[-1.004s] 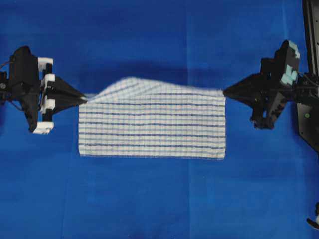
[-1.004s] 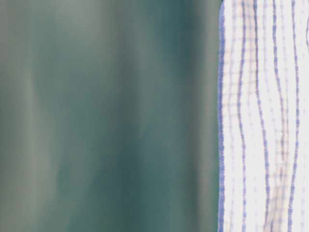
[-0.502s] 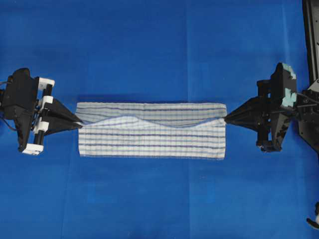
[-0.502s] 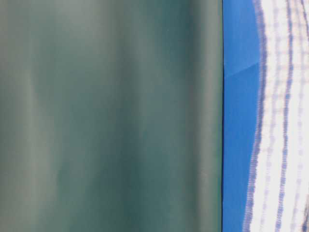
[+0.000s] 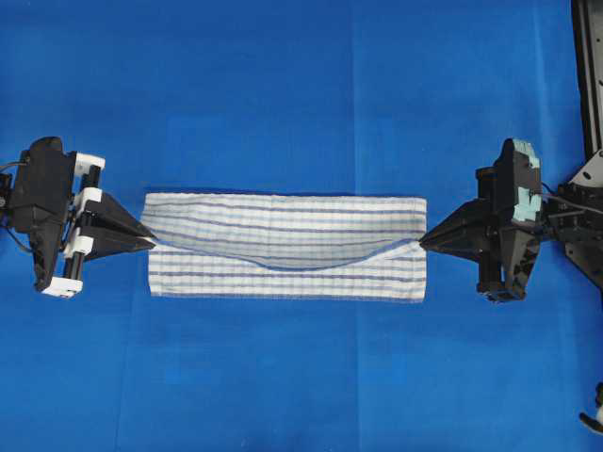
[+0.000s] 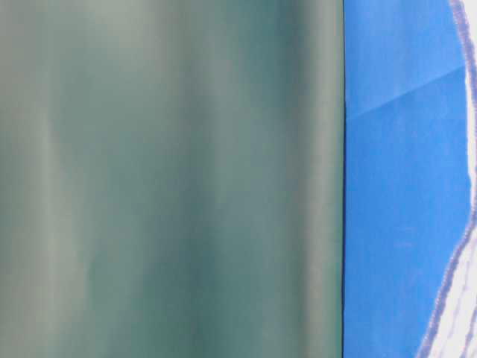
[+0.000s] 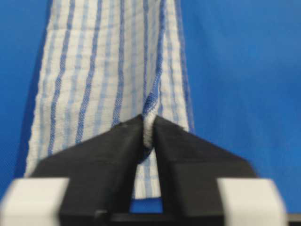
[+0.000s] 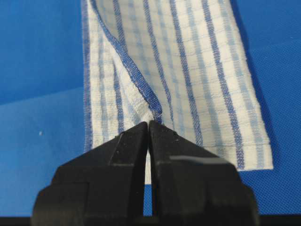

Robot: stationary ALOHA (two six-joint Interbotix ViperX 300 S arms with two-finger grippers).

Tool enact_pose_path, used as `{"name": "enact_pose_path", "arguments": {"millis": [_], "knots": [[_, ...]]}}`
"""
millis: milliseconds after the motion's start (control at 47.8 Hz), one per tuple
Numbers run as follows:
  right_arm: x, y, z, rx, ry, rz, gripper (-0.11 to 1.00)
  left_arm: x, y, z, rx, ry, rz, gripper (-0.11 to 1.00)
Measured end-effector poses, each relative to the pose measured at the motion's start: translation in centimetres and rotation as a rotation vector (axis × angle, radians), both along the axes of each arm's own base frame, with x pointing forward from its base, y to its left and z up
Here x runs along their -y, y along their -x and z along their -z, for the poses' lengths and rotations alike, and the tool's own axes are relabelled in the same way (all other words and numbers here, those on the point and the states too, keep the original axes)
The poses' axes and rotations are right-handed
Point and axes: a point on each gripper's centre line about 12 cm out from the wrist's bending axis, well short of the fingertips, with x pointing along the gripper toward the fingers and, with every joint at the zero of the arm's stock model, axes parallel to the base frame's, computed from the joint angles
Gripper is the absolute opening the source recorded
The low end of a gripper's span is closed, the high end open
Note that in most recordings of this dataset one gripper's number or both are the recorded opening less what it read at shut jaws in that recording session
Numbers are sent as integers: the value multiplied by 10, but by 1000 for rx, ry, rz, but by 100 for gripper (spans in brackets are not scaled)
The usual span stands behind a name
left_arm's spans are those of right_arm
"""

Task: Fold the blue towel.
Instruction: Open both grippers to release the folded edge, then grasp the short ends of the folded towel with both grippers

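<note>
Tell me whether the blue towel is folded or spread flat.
Partly folded: the blue towel lies doubled, its upper layer's sagging edge short of the near edge.

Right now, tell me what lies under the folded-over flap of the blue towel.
Under the flap lies the blue towel's own lower layer, showing only as a strip along its near edge. The rest, and the blue table covering beneath, are hidden.

On my overhead feed I see a solid blue table cover [image 5: 301, 94] filling the frame, w/ faint crease lines. A black frame piece [image 5: 589, 66] runs along the right edge. Table-level cam is mostly blocked by a blurred grey-green panel [image 6: 171, 179]; can't tell what it is.
</note>
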Motion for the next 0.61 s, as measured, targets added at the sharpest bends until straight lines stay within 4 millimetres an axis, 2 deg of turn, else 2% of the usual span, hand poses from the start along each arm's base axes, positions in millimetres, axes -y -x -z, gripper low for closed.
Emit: {"name": "enact_pose_path", "arguments": {"millis": [105, 146, 209, 272, 335, 481, 607], "knots": [[-2, -1, -1, 3, -1, -8, 31, 0, 1, 1, -14, 13, -8, 42], [-2, -1, -1, 3, -2, -9, 44, 0, 1, 2, -21, 18, -11, 56], [-3, -1, -2, 5, -2, -11, 64, 0, 1, 3, -27, 18, -9, 69], [-3, -2, -2, 5, 0, -14, 81, 0, 2, 3, -32, 18, -9, 75], [-4, -2, -3, 5, 4, -20, 92, 0, 2, 3, -37, 18, -12, 72], [-4, -3, -3, 8, 12, -24, 88, -6, 2, 4, -48, 14, -33, 68], [3, -4, -4, 12, 24, -2, 89, -17, -3, 1, -41, 9, -77, 67]]}}
